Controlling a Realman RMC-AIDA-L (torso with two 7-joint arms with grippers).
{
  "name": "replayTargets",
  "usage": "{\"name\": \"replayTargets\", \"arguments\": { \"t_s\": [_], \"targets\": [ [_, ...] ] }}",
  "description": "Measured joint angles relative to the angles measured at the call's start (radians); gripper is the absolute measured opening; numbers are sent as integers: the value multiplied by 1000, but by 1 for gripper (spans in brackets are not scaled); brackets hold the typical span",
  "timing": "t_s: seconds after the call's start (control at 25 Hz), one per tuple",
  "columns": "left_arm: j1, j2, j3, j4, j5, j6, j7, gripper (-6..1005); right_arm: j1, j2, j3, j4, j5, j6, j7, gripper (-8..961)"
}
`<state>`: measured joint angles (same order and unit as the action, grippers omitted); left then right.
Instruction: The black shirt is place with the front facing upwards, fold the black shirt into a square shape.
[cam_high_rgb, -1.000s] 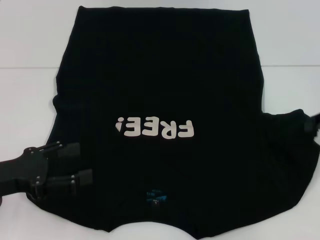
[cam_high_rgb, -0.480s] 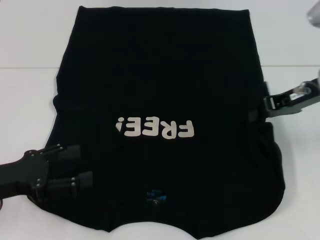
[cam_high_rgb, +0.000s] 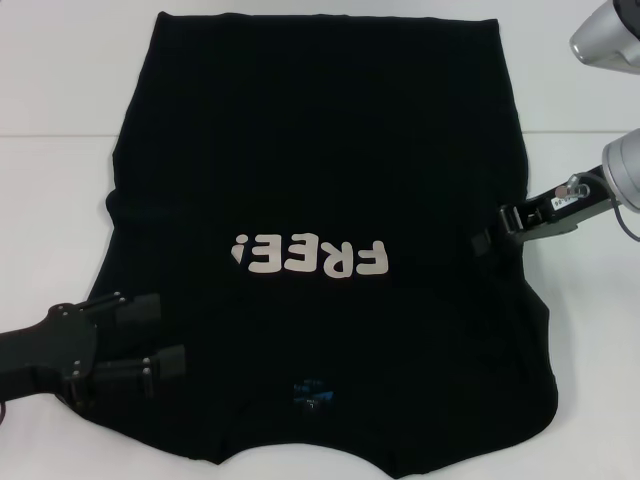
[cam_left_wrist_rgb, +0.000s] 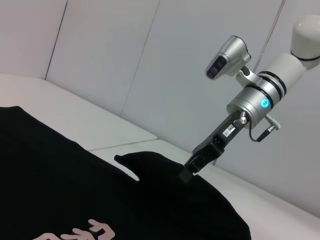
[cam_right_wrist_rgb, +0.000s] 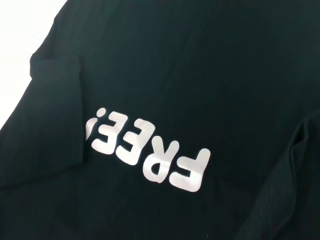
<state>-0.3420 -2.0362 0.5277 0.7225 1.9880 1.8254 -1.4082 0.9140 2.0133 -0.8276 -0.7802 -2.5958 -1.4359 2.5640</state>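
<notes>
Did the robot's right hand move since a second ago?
Yes. The right gripper has come in from the table's right edge toward the "FREE!" letters, carrying the black shirt's right sleeve inward over its body. The left gripper has barely shifted.

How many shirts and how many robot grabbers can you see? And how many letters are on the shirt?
black shirt: 1
grippers: 2, the left gripper and the right gripper
letters in FREE!: 4, plus 1 exclamation mark
Total: 3 things
</notes>
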Motion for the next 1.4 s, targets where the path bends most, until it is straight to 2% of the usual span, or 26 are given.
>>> {"name": "replayTargets", "arguments": {
  "t_s": [0.28,0.4,0.56,0.72,0.84,1.04,1.2,1.28,1.4],
  "targets": [
    [0,-4,0,0,-1,0,0,920,6,9,-7,2,19,-15,-46,30],
    [-1,-5,0,0,-2,0,0,920,3,14,-9,6,54,-33,-78,89],
    [-1,-8,-12,-2,-2,0,-9,920,-12,9,-2,13,92,-40,-108,167],
    [-6,-5,-30,-32,-2,0,-18,920,-46,-5,3,13,152,-41,-121,246],
    [-8,-2,-30,-37,-2,0,-38,920,-86,-21,15,13,187,-44,-113,462],
    [-9,0,-36,-38,-2,2,-74,920,-161,-69,23,15,182,-116,-44,704],
    [-9,2,-42,-40,-2,4,-113,920,-227,-96,29,10,181,-202,-16,773],
    [-9,2,-42,-44,-2,3,-118,920,-264,-99,52,-3,183,-231,-37,807],
    [-9,3,-55,-54,-1,1,-122,920,-319,-95,131,-22,188,-250,-106,806]
  ]
}}
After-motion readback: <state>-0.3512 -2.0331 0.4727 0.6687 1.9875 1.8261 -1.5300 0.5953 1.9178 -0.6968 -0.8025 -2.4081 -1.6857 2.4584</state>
